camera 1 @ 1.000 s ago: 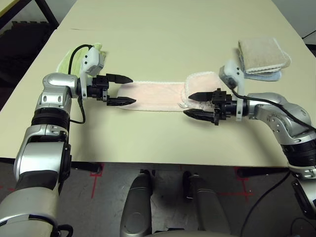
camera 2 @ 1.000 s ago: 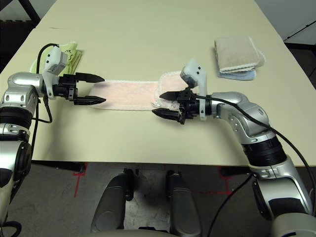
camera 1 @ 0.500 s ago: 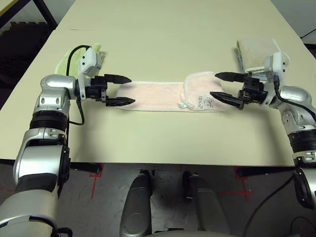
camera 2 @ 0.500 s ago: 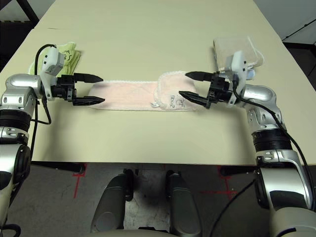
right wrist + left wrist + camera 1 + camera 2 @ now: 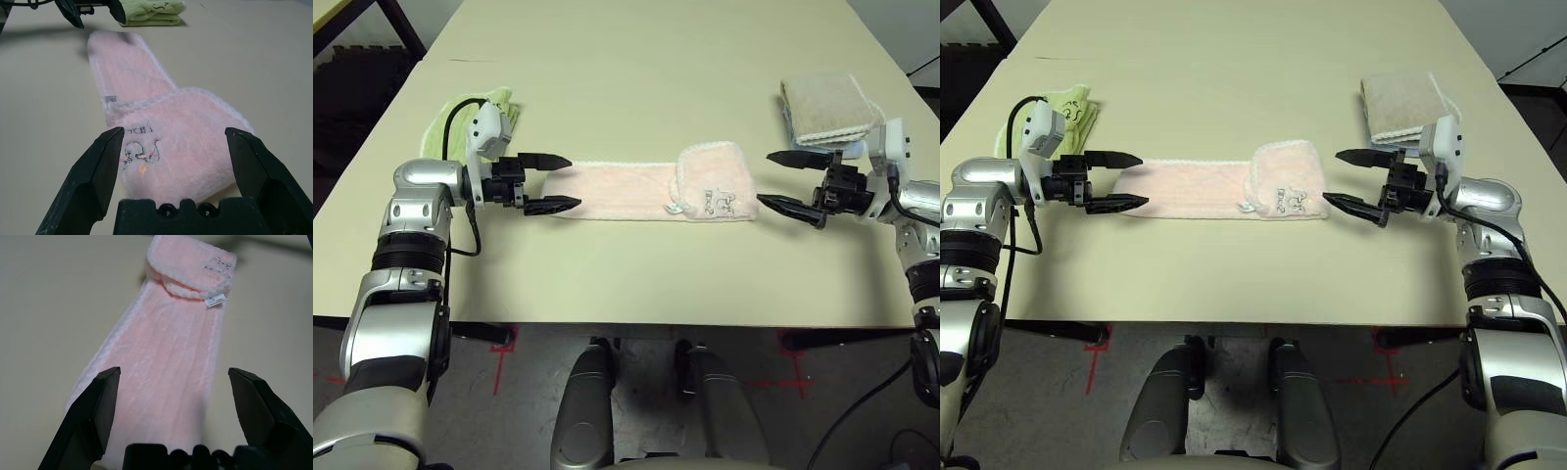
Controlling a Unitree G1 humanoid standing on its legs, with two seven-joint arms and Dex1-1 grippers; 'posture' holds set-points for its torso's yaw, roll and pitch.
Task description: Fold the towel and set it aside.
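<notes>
The towel lay as a long strip on the table, right end folded over, both grippers, left and right, released at its ends; the right should pinch both layers squarely before folding across.

dark embroidered lettering on the towel, too blurred to read, perhaps a name

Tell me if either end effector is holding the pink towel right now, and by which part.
Nothing is held. The left end effector and right end effector are open at opposite ends of the pink towel.
</notes>
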